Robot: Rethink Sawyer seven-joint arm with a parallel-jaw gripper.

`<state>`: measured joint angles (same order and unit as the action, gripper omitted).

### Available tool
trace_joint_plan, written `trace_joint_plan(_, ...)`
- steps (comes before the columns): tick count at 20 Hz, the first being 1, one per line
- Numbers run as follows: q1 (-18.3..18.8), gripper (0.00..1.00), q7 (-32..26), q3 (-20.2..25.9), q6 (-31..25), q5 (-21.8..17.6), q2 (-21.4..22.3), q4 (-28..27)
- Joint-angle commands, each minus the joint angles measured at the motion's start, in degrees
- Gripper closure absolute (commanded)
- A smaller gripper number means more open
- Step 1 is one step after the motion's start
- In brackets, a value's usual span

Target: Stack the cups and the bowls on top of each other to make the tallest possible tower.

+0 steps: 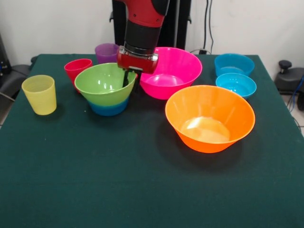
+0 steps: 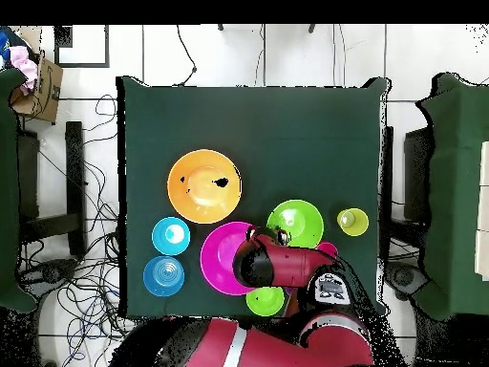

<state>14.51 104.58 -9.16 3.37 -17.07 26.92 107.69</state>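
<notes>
A green bowl [image 1: 102, 81] sits nested in a blue bowl [image 1: 109, 109] at the table's middle left; it also shows in the overhead view [image 2: 294, 223]. My gripper [image 1: 128, 78] hangs at this green bowl's right rim, between it and the pink bowl [image 1: 168, 71]. The large orange bowl [image 1: 209, 118] stands alone in front. Two blue bowls [image 1: 233, 64] [image 1: 236, 84] stand at the right. The yellow cup [image 1: 39, 94], red cup [image 1: 77, 69] and purple cup [image 1: 106, 52] stand upright at the left. A small green bowl [image 2: 265, 301] lies near the robot's base.
The dark green table [image 1: 142, 190] has open cloth across its front half. A cardboard box [image 2: 38, 81] and cables lie on the floor beside the table. My arm [image 2: 287, 263] covers part of the pink bowl from above.
</notes>
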Motion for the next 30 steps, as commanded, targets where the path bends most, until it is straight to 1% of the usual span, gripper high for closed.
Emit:
trace_joint_plan(1, 2.6, 0.0, 4.44, 7.64, -0.02, -2.76, -8.07, -2.16)
trace_joint_plan(9, 2.88, 0.0, 4.45, 7.79, 0.56, -2.71, -8.07, -2.19)
trace_joint_plan(11, 4.06, 0.0, 3.79, 8.91, -0.14, -3.14, -7.38, -2.18)
trace_joint_plan(13, 4.43, 0.0, 3.87, 9.01, 0.06, -3.36, -6.91, -1.49)
trace_joint_plan(18, 6.44, 0.0, 4.06, 10.93, -0.84, -3.87, -3.38, 1.49)
trace_joint_plan(25, 7.54, 0.0, 4.71, 13.41, -2.64, -3.66, 0.84, 5.12)
trace_joint_plan(30, 8.96, 0.0, 4.35, 16.05, -5.79, -2.61, 4.7, 7.73)
